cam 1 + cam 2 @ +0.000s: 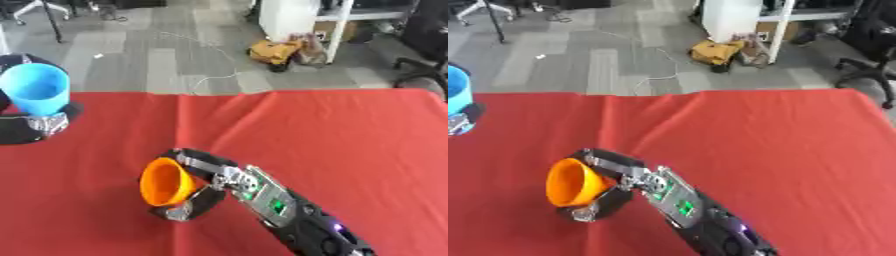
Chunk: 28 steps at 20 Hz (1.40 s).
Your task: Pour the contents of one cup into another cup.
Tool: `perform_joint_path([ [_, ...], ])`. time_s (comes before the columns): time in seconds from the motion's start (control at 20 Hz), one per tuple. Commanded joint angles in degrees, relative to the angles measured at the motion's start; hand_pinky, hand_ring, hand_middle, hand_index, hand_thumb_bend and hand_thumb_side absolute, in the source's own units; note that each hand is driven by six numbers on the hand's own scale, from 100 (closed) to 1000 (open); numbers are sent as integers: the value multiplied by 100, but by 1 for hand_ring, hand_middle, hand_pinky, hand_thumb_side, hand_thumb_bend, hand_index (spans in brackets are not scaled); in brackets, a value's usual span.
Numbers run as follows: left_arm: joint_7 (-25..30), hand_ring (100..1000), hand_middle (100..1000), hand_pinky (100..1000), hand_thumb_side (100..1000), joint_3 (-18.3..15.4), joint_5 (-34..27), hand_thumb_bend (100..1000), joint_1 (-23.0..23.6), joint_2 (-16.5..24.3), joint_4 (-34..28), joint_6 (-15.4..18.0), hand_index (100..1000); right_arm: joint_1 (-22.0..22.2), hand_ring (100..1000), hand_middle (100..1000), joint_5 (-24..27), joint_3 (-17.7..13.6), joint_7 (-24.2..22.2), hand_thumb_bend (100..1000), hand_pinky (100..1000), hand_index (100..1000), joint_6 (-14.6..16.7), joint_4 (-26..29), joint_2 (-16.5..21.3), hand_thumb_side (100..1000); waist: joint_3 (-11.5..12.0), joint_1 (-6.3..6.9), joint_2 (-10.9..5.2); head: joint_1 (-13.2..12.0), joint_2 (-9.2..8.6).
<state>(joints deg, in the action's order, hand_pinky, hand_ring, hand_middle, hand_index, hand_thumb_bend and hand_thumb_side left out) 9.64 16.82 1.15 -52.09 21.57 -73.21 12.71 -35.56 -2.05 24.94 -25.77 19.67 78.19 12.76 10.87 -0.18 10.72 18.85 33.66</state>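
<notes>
your right hand [199, 186] is wrapped around the orange cup [166, 182], tipped on its side with the mouth facing left, low over the red table [332, 135]. further back at the left edge, your left hand [39, 124] grips the blue cup [36, 89], upright. the cups are well apart, and the pour looks already done.

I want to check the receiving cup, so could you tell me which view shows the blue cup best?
The left eye view: the whole blue cup shows there, held by the left hand. The right eye view cuts it off at the left edge.
</notes>
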Motion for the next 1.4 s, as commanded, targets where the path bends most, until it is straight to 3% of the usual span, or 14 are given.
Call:
perform_joint_path([
  [0.05, -169, 514, 464, 417, 100, 40, 200, 421, -199, -66, -30, 116, 649, -180, 438, 460, 354, 161, -256, 279, 587, 744, -162, 92, -120, 100, -10, 8, -67, 16, -11],
  [0.35, -419, 506, 461, 417, 100, 120, 455, 436, -248, -218, -235, 352, 647, -279, 444, 465, 980, 334, -593, 300, 585, 746, -559, -63, -261, 100, 53, 24, 18, 105, -55],
  [0.85, -554, 504, 458, 419, 100, 223, 488, 443, -103, -174, -678, 422, 646, -272, 451, 468, 1996, 158, -695, 314, 583, 743, -1093, -475, -232, 100, 120, 74, 97, 175, -107],
  [1.1, -482, 502, 457, 421, 100, 267, 438, 456, -51, -137, -823, 411, 647, -291, 451, 468, 2110, 142, -684, 313, 583, 742, -1147, -454, -202, 100, 129, 85, 105, 178, -114],
  [1.4, -88, 494, 455, 438, 100, 344, 829, 514, -11, 5, -944, 664, 664, -305, 450, 467, 2059, 150, -684, 313, 582, 742, -1112, -424, -181, 100, 135, 90, 96, 191, -109],
])
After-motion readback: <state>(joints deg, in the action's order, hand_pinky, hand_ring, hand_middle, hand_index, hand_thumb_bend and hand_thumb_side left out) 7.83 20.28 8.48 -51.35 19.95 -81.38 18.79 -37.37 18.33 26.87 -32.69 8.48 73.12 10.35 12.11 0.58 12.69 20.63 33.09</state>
